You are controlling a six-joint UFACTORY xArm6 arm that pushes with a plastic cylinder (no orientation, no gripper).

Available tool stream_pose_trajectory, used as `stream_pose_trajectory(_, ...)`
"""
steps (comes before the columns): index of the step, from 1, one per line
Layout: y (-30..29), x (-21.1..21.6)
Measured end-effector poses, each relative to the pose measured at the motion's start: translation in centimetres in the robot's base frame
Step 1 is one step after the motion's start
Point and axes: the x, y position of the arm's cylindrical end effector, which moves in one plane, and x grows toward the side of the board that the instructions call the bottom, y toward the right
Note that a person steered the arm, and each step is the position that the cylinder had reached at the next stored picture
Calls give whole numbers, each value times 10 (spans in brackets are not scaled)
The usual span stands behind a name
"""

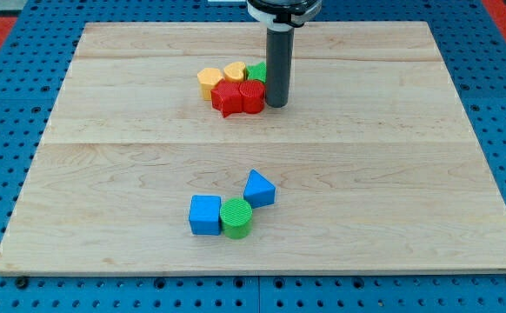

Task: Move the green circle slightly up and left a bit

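The green circle [236,217] lies near the view's bottom centre of the wooden board [392,174]. It touches a blue cube [205,214] on its left and a blue triangular block [259,188] at its upper right. My tip [276,104] is far above it, in the view's upper centre, right beside a cluster of blocks. The tip stands just right of a red block [252,96] in that cluster.
The cluster by the tip holds an orange block [209,82], a yellow heart-like block [234,71], a red star [228,99] and a green block [257,71] partly hidden behind the rod. A blue pegboard [9,130] surrounds the board.
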Motion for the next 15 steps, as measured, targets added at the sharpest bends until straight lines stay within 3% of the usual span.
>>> stream_pose_trajectory(5, 15, 27)
stream_pose_trajectory(6, 76, 68)
stream_pose_trajectory(7, 91, 129)
stream_pose_trajectory(9, 39, 215)
stream_pose_trajectory(10, 1, 228)
stream_pose_trajectory(15, -169, 81)
